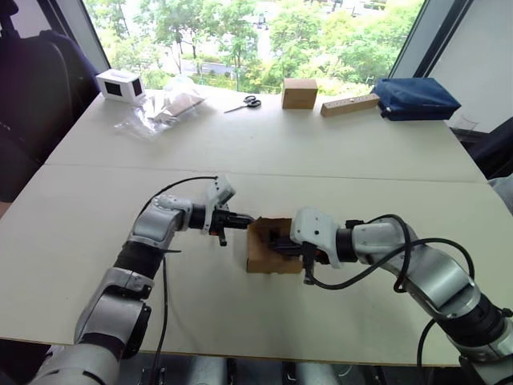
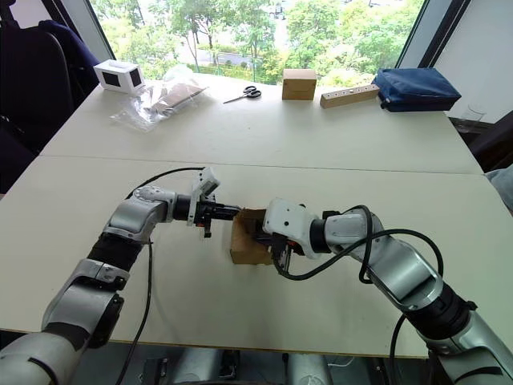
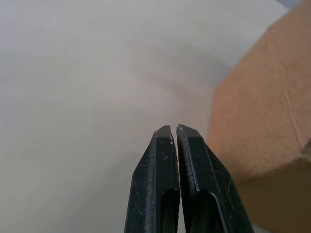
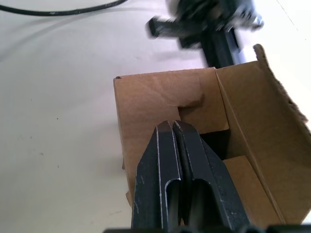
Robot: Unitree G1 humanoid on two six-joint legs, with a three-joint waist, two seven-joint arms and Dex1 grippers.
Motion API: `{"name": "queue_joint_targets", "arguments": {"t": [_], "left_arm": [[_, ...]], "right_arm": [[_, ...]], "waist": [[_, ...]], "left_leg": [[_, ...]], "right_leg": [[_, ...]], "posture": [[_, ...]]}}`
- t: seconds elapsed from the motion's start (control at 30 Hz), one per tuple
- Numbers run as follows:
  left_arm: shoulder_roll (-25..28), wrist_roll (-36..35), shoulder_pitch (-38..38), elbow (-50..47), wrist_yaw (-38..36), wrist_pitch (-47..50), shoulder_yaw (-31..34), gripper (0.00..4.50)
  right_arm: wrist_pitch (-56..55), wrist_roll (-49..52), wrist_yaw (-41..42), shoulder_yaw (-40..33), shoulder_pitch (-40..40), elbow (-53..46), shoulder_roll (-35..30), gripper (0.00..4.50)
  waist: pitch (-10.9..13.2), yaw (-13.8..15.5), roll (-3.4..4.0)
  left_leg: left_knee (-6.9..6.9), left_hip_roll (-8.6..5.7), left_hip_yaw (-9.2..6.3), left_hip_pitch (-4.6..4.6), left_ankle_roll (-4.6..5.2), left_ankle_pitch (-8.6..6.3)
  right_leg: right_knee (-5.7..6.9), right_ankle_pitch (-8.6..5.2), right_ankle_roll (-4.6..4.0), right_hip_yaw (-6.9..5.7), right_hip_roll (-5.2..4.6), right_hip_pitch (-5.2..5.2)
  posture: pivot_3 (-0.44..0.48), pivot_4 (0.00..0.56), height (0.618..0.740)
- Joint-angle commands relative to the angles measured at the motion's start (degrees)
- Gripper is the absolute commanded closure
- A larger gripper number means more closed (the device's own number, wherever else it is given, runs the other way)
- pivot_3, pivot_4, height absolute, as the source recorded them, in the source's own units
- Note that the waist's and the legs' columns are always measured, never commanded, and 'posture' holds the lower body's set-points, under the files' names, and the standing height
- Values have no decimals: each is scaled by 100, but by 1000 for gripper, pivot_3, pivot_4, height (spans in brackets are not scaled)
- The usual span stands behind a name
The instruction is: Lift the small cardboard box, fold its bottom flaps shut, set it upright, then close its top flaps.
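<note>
the small cardboard box (image 1: 267,249), plain brown corrugated and unprinted, is seen resting on the pale white table (image 1: 264,144) near its front middle, between the two arms. it is open toward the right arm, so its inside is seen in the right wrist view, where folded panels are laid partly across the opening; whether these are the bottom or the top flaps cannot be told.

the right hand (image 4: 174,127) is clenched, its two black fingers pressed together with nothing between them, and it is pushed into the open end of the box. it is judged that the closed fingers are being used as a blunt tool to press an inner panel flat rather than to grasp.

the left hand (image 3: 174,130) is likewise clenched on nothing, its tips held just beside the box's outer wall on the opposite side. this placing is judged to serve as a brace, so that the light box is not slid across the table by the right hand's push.

the flaps are not yet shut, and the task is judged to be in its folding stage. a slip of the box sideways is the likely risk.
</note>
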Motion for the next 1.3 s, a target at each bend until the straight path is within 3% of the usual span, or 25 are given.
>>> {"name": "queue_joint_targets", "arguments": {"t": [0.03,0.27,0.43,0.67,0.9,1.03,1.2,1.3], "left_arm": [[300,-380,84,-837,17,345,367,4358],[1457,-2030,1038,-3141,-400,2439,1012,4358],[1756,-2483,1550,-3971,-262,2802,921,4358],[1498,-1962,1859,-4151,117,2143,49,4358],[951,-1860,1774,-3923,547,1865,-177,4358],[898,-1752,1766,-3763,622,1769,-347,4358],[871,-1723,1824,-3652,632,1612,-412,4358],[859,-1748,1845,-3674,669,1604,-437,4358]], "right_arm": [[-71,-63,38,-91,75,-68,6,4500],[-216,-127,70,-140,100,86,43,4500],[-282,-177,111,-141,87,155,68,4500],[-316,-167,216,-146,40,175,94,4500],[-113,-112,114,-266,46,18,160,4500],[-34,-80,68,-350,45,-47,177,4500],[290,402,33,-898,-170,-242,297,4500],[689,1202,69,-1484,-539,-446,475,4500]], "waist": [[0,-1,0],[-1,-61,2],[-2,-4,2],[-2,-3,2],[-4,1,3],[-4,2,3],[-4,6,4],[-4,0,4]], "left_leg": [[0,0,0,0,0,0],[-1,6,0,6,-6,3],[-1,4,-4,8,-11,6],[-1,2,-2,16,-11,6],[-1,1,-2,17,-11,6],[-2,1,-3,19,-10,6],[-1,1,-4,25,-10,6],[-2,3,-4,29,-10,5]], "right_leg": [[0,0,0,0,0,0],[13,0,0,1,-1,0],[12,-2,-2,0,-3,5],[5,-2,-3,1,1,14],[4,-2,-3,1,1,15],[5,-2,-3,1,2,17],[4,-2,-3,1,-1,26],[4,-2,-3,1,0,27]], "posture": [[0,150,740],[0,150,740],[0,150,740],[0,150,740],[0,150,740],[0,150,740],[0,150,740],[0,150,740]]}}
